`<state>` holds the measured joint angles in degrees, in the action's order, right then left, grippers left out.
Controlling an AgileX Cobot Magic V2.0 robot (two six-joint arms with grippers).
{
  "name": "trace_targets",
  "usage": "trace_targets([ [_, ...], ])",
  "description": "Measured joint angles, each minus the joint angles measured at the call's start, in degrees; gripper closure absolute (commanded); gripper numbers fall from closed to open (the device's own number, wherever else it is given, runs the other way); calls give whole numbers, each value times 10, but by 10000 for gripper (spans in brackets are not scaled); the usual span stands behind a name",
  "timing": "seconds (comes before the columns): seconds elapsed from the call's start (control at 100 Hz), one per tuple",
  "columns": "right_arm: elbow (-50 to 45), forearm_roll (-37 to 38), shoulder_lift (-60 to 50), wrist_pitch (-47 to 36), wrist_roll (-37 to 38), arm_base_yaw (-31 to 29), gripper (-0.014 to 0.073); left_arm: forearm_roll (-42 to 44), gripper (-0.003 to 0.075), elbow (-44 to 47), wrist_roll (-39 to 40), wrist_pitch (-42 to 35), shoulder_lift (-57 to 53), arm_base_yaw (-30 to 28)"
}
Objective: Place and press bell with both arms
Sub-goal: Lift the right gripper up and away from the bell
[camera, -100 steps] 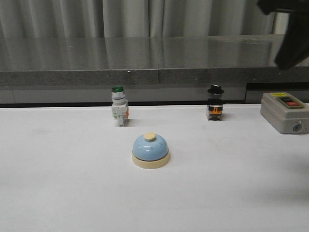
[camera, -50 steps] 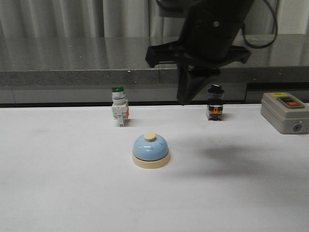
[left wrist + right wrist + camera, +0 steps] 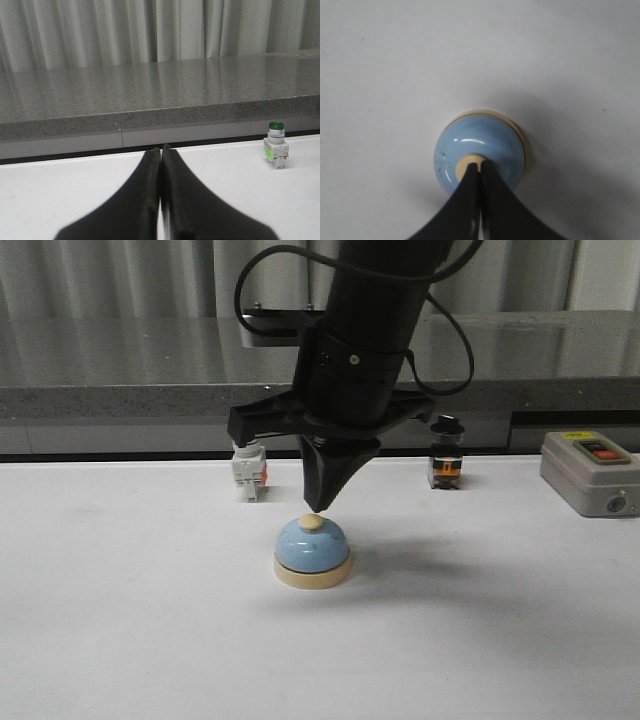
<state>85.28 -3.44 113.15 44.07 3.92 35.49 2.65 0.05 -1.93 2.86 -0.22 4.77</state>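
The light-blue bell (image 3: pixel 312 546) with its cream base and cream button (image 3: pixel 311 523) stands on the white table near the middle. My right arm comes down from above. Its gripper (image 3: pixel 318 506) is shut, empty and points straight down, with the tip right at the button. I cannot tell whether it touches. In the right wrist view the shut gripper (image 3: pixel 480 164) lies over the button on the bell's dome (image 3: pixel 470 137). My left gripper (image 3: pixel 161 149) is shut and empty, high over bare table, seen only in the left wrist view. The left arm does not show in the front view.
A green-capped white switch (image 3: pixel 275 151) stands behind the bell to the left, partly hidden by my right arm in the front view (image 3: pixel 248 472). A black-capped switch (image 3: pixel 446 465) stands at the back right. A grey box with red and green buttons (image 3: pixel 590 472) sits at the far right. A grey ledge (image 3: pixel 120 390) runs along the back.
My right arm has swung in from the upper right, moved left and come down over the bell. The bell has not moved.
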Motion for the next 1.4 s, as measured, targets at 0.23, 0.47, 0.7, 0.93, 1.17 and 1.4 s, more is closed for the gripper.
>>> trace_targets([
  [0.23,1,0,13,0,0,0,654,0,740,0,0,0,0,0],
  [0.47,10,-1,26,15,0,0,654,0,740,0,0,0,0,0],
  [0.7,10,-1,15,26,0,0,654,0,740,0,0,0,0,0],
  [0.93,11,20,-52,31,0,-7,654,0,740,0,0,0,0,0],
  [1.17,5,46,-134,44,0,-48,654,0,740,0,0,0,0,0],
  [1.4,-75,52,-234,33,0,-111,654,0,740,0,0,0,0,0],
])
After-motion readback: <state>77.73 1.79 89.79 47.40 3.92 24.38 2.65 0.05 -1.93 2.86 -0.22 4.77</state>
